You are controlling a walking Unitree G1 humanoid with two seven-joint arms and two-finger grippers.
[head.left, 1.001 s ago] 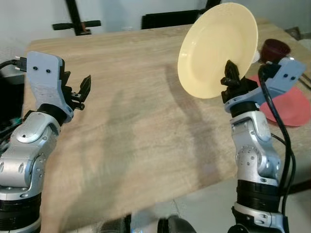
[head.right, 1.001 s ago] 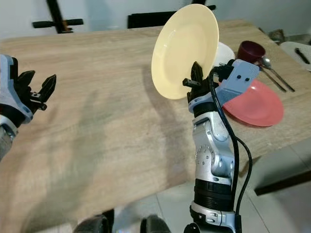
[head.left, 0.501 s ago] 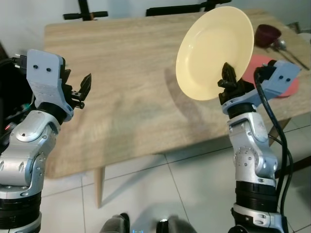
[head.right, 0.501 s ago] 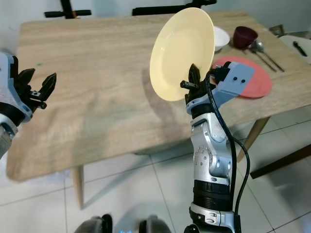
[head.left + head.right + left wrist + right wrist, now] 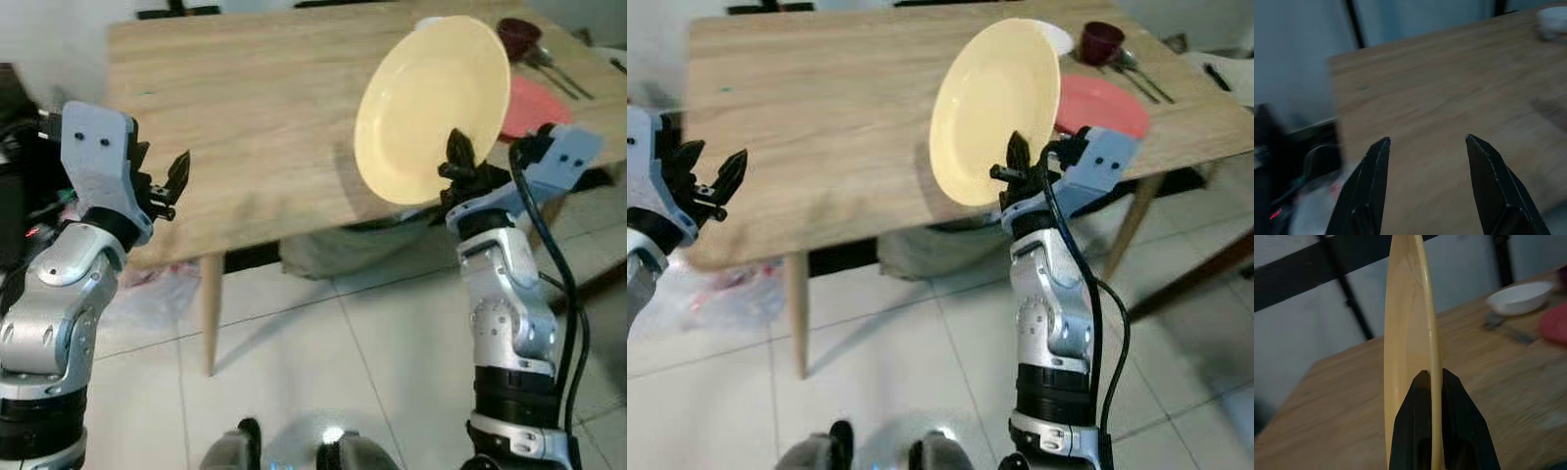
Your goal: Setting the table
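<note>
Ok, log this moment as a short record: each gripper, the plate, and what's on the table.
right gripper: shut on the yellow plate at its lower rim
yellow plate: held on edge, in the air, near the table's front edge
left gripper: open, holding nothing
wooden table: red plate, white bowl, dark red cup, cutlery at far right end

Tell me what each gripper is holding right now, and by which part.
The right gripper pinches the round pale yellow plate by its lower rim, holding it on edge. The left gripper is open, holding nothing.

Head pair downward onto table; wrist cameras along pincers.
</note>
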